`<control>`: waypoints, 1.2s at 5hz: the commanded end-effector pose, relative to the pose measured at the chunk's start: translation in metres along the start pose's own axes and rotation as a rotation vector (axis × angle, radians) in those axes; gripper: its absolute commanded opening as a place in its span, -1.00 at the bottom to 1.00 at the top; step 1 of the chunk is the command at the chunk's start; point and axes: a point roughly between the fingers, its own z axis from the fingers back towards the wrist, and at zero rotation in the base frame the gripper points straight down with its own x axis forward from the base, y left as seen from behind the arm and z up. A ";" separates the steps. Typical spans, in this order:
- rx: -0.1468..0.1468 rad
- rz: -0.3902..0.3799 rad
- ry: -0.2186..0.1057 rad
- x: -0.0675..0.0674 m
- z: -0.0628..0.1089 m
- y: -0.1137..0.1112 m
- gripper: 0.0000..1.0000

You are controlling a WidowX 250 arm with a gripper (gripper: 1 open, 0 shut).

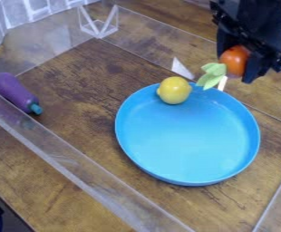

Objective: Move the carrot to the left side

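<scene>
the carrot (234,61) is small and bright orange, rounded in what shows of it, with a pale green leafy top (212,74). the leafy top points down and toward the left of the view, and dark parts of the pincer (242,60) cover some of the orange body. there is one carrot, and it sits at the fingertips of the pincer, in the upper right of the view. the pincer is closed on it, gripping the orange part; the black fingers blur together against each other, so exactly how they meet the carrot is hard to make out.

there is one pincer, black, coming in from the top right. below it in the view lies one round blue plate (187,136), with a smooth, bare middle. one yellow lemon (173,90) is below and to the left of the pincer, at the plate's upper left rim. one purple eggplant (16,92) with a teal tip lies well apart from the pincer, at the far left of the view, on the wooden table (82,89).

two small white pieces show near the pincer: a pointed one (182,69) to its left and a narrow one (220,84) just below the leafy top. clear plastic strips (89,172) cross the table, below and to the left of the pincer.
</scene>
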 end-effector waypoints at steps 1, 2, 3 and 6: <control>0.015 -0.009 -0.110 0.009 0.045 -0.001 -1.00; 0.026 -0.012 -0.118 0.005 0.043 -0.001 -1.00; 0.030 -0.020 -0.128 0.006 0.047 -0.002 -1.00; 0.095 0.132 -0.076 -0.054 0.046 0.063 -1.00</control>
